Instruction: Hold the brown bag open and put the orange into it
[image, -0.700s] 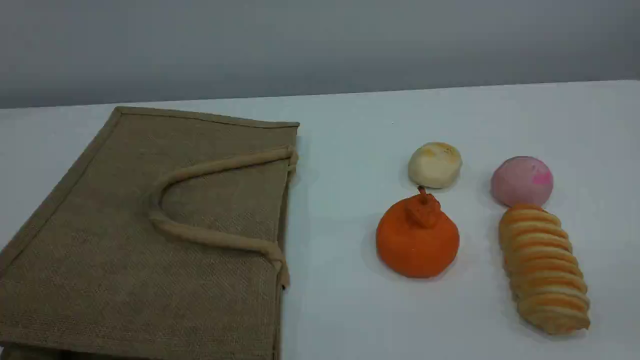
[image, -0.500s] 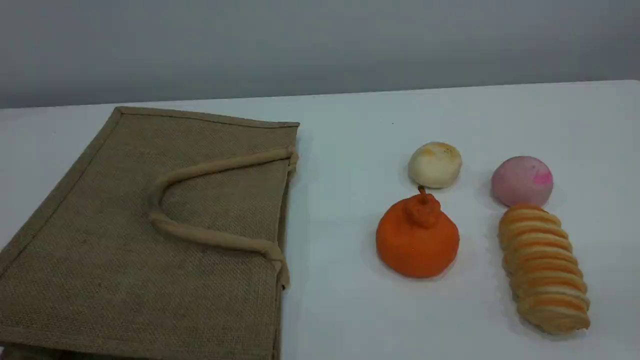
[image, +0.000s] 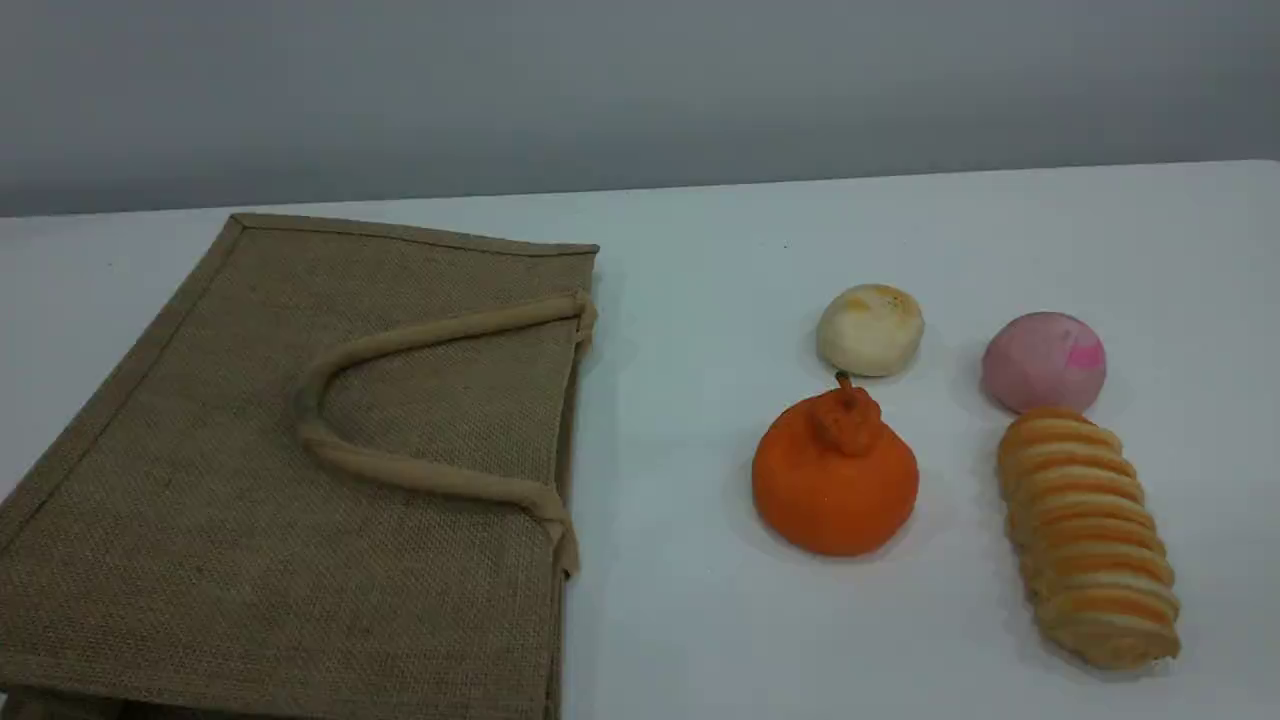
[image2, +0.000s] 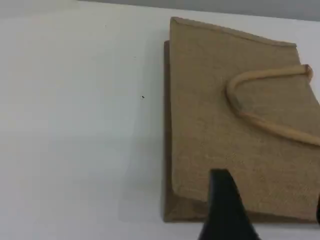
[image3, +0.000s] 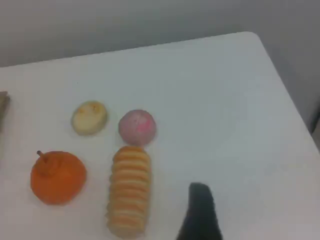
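The brown bag (image: 300, 470) lies flat on the white table at the left, its beige rope handle (image: 400, 470) resting on top and its mouth facing right. To its right, apart from it, the orange (image: 835, 485) sits upright with its stem up. No arm shows in the scene view. In the left wrist view my left gripper (image2: 270, 210) hovers over the bag's near corner (image2: 200, 200), jaws apart and empty. In the right wrist view one dark fingertip (image3: 200, 207) of my right gripper hangs over bare table, right of the orange (image3: 57, 177), holding nothing.
A cream bun (image: 870, 330) lies just behind the orange. A pink bun (image: 1043, 362) and a long orange-striped bread roll (image: 1090, 540) lie to the orange's right. The table's right edge (image3: 287, 95) is well beyond the buns.
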